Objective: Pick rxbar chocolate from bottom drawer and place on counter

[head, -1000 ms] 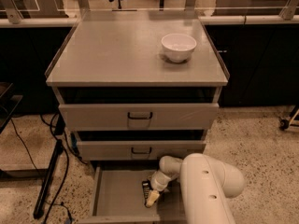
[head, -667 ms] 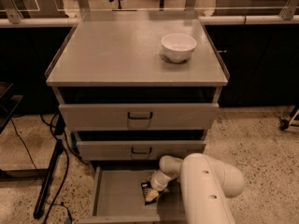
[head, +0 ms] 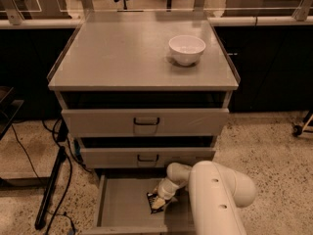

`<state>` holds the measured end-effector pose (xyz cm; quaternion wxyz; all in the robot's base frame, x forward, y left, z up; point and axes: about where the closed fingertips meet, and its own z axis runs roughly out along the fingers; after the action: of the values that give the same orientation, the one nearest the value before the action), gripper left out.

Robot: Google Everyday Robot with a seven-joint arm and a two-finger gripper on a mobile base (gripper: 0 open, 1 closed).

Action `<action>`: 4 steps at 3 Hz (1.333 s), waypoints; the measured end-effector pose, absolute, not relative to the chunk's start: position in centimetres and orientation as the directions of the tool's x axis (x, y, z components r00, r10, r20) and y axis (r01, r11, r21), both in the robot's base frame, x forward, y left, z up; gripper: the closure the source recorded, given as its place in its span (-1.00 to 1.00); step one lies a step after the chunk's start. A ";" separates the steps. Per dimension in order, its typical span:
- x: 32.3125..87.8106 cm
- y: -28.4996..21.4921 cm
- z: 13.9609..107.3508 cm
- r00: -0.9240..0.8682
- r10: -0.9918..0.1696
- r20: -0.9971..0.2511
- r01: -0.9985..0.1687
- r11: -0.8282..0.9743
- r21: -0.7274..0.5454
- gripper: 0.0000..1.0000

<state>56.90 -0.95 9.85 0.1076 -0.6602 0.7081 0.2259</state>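
The bottom drawer [head: 122, 207] is pulled out below the two upper grey drawers, showing its plain grey floor. A small black wrapper with white print, the rxbar chocolate [head: 152, 200], lies on that floor near the middle. My gripper [head: 158, 202] reaches down from the white arm at the lower right and sits right on the bar's right side. The arm's bulk hides the drawer's right part. The counter [head: 122, 53] is the broad grey top of the cabinet, above and behind.
A white bowl [head: 187, 49] stands on the counter's right rear. The middle drawer [head: 146, 156] and top drawer [head: 145, 121] project slightly above the open one. Black cables and a dark stand leg [head: 51, 187] lie on the floor at the left.
The gripper has closed on the bar. The bar appears in nearly the same spot on the drawer floor.
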 end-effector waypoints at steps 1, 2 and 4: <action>56.9 -0.9 9.9 -0.105 -0.886 -0.451 -0.984 0.026 0.178 1.00; 56.9 -0.9 10.6 -0.105 -0.886 -0.451 -0.984 0.026 0.178 1.00; 61.7 -3.4 19.6 -0.167 -0.885 -0.434 -0.980 0.198 -0.026 1.00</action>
<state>61.69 -3.36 19.62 0.1803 -0.6195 0.7527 0.1312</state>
